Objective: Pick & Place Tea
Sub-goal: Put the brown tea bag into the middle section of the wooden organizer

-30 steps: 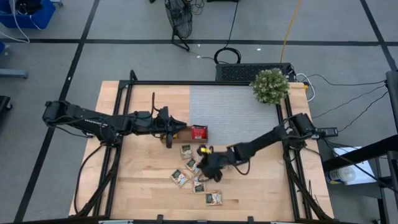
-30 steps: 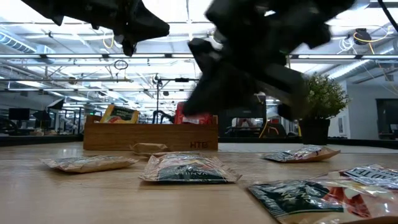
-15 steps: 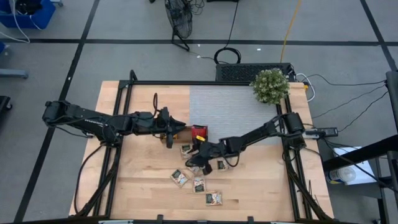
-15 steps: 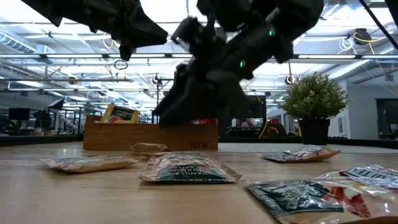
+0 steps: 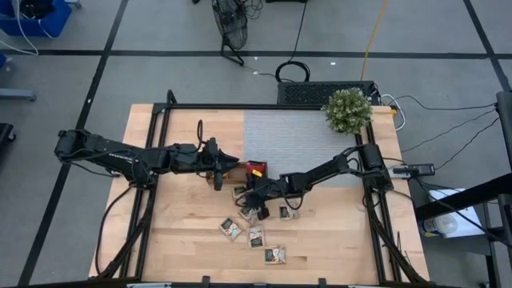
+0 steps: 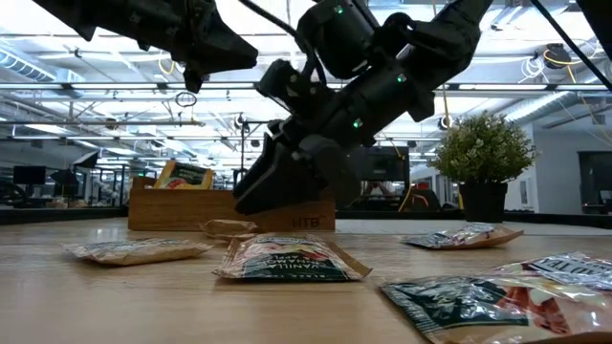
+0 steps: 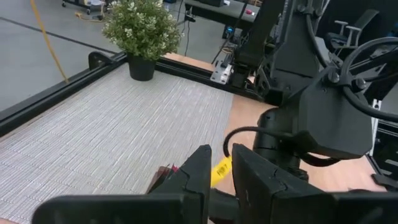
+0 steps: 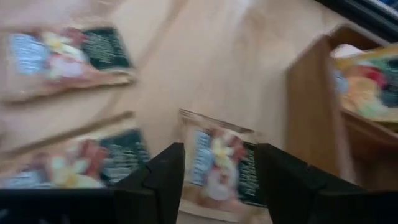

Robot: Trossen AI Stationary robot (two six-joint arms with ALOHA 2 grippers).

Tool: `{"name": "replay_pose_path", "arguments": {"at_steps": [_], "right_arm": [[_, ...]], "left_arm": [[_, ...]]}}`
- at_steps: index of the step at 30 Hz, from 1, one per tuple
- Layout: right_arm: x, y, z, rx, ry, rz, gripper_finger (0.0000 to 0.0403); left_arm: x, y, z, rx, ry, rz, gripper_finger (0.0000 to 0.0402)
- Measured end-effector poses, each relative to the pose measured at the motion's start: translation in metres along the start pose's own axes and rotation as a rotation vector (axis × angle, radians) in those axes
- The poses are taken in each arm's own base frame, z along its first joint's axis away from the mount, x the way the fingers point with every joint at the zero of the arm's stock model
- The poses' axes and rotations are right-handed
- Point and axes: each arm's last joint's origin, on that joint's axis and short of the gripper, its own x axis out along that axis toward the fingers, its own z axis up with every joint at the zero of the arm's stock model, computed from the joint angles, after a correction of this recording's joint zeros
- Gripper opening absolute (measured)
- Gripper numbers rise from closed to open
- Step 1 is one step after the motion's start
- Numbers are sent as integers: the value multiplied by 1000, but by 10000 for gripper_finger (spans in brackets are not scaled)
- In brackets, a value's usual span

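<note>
Several green-and-white tea sachets (image 5: 256,236) lie flat on the wooden table in front of the brown tray (image 5: 238,170). A red sachet (image 5: 256,169) and an orange one (image 6: 186,176) stand in the tray. My right gripper (image 5: 250,198) hangs low and open just in front of the tray. Its fingers stand on either side of one sachet (image 8: 221,165) that lies flat beside the tray wall (image 8: 311,106); I see no touch. My left gripper (image 5: 217,178) hovers above the tray's left end, with only a narrow gap (image 7: 221,152) between its fingers and nothing in it.
A potted plant (image 5: 347,110) stands at the far right corner beside a grey mat (image 5: 296,140). Black frame rails run along both table sides. Loose sachets (image 6: 292,258) lie near the front edge; bare wood shows at the front left and right.
My right gripper has gone toward the table's left and far side, to the tray's front, and has sunk nearer the table. My left arm has kept still.
</note>
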Motion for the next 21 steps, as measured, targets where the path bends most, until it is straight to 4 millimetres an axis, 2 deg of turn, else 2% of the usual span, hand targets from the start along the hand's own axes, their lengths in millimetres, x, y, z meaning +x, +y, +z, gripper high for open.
{"name": "replay_pose_path", "arguments": {"at_steps": [6, 13, 16, 21], "right_arm": [[13, 9, -15, 28, 7, 66, 169], [22, 11, -21, 28, 22, 13, 155], [21, 11, -22, 27, 32, 15, 121], [21, 13, -22, 5, 41, 22, 21]], "left_arm": [[0, 0, 0, -2, 0, 0, 72], [0, 0, 0, -3, -3, 6, 72], [0, 0, 0, -3, -3, 9, 72], [0, 0, 0, -9, -2, 10, 72]]}}
